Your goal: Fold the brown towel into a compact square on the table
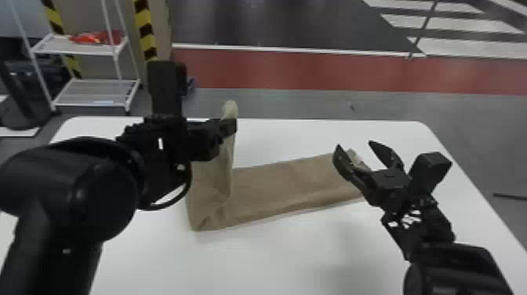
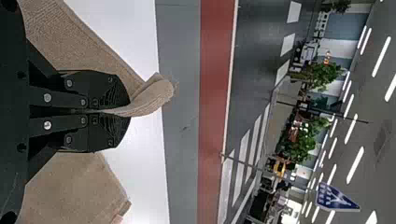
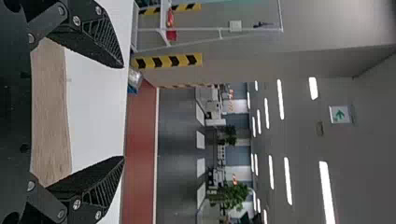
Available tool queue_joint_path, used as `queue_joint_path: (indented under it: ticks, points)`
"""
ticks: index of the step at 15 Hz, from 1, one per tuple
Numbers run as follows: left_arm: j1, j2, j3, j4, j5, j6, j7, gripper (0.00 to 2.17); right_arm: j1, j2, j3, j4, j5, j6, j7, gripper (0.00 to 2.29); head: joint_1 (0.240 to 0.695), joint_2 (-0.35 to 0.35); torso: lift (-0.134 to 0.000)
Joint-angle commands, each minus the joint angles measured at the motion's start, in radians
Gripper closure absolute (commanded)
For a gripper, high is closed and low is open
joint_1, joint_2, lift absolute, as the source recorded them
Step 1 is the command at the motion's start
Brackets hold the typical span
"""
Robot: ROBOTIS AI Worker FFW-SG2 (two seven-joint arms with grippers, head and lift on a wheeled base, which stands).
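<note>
In the head view my left gripper (image 1: 229, 127) is shut on the left end of the brown towel (image 1: 290, 182), holding it above the table so that end hangs as a raised flap. The rest lies as a long folded strip across the white table. The left wrist view has the left gripper (image 2: 123, 111) pinching the towel (image 2: 152, 99), a bit of cloth poking out past its tips. My right gripper (image 1: 355, 147) is open at the strip's right end, and in the right wrist view the same gripper (image 3: 123, 112) has its fingers wide apart, with the towel (image 3: 50, 112) behind the gap.
The white table (image 1: 274, 259) extends around the towel, with its far edge just beyond the left gripper. Past it at the far left stands a white metal rack (image 1: 80, 47) with red items, beside yellow-and-black striped posts.
</note>
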Motion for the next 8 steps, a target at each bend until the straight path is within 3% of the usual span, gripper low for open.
queue_joint_path:
  ticks: [1, 3, 5, 8]
  points:
    - [0.003, -0.044, -0.115, 0.114, -0.063, -0.158, 0.019, 1.22, 0.033, -0.022, -0.089, 0.001, -0.057, -0.061, -0.027, 0.12, 0.655, -0.184, -0.123]
    - [0.003, -0.044, -0.181, 0.210, -0.146, -0.228, 0.020, 1.22, 0.056, -0.044, -0.141, 0.003, -0.108, -0.070, -0.027, 0.12, 0.649, -0.297, -0.123]
    - [0.001, -0.044, -0.260, 0.286, -0.149, -0.290, 0.037, 1.22, 0.085, -0.064, -0.182, 0.009, -0.159, -0.082, -0.018, 0.12, 0.662, -0.350, -0.123]
    - [-0.037, -0.044, -0.339, 0.428, -0.172, -0.416, 0.068, 1.22, 0.093, -0.064, -0.233, 0.024, -0.172, -0.082, 0.011, 0.12, 0.685, -0.350, -0.123]
